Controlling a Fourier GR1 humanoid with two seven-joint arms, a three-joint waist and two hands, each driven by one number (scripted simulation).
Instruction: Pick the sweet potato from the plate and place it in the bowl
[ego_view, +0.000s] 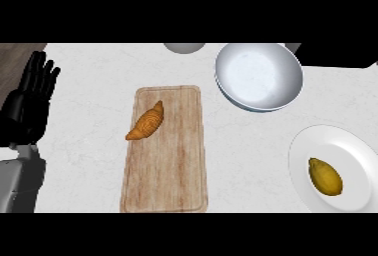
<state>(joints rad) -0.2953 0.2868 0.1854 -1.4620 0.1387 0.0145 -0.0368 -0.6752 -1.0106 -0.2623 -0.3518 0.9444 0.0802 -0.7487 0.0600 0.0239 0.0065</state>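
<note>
at the lower right of the surface, the sweet potato lies on the white plate, with its long axis running from upper left to lower right and its body clear of the rim. the grey bowl stands beyond the plate, toward the top of the view, near it but not touching. a wooden cutting board occupies the middle of the surface with a croissant on its upper left part; neither belongs to the task. the left hand shows at the left edge, resting, its fingers straight, pointing up and holding nothing. the right hand does not show, so the state of its fingers cannot be told. no step of the task is done: the sweet potato sits untouched on the plate. handling, as a judgement: the item is likely stiff and fairly heavy for its bulk, with a matt skin that should not slip much. it is not fragile, but its rounded body and tapered ends let it roll on the smooth plate. take hold across the thick middle, fingers on one long side and thumb on the other, at right angles to the long axis. the right hand is the nearer choice, since plate and bowl both sit on the right. lift clear of the plate's rim before carrying, and release low inside the bowl.
</note>
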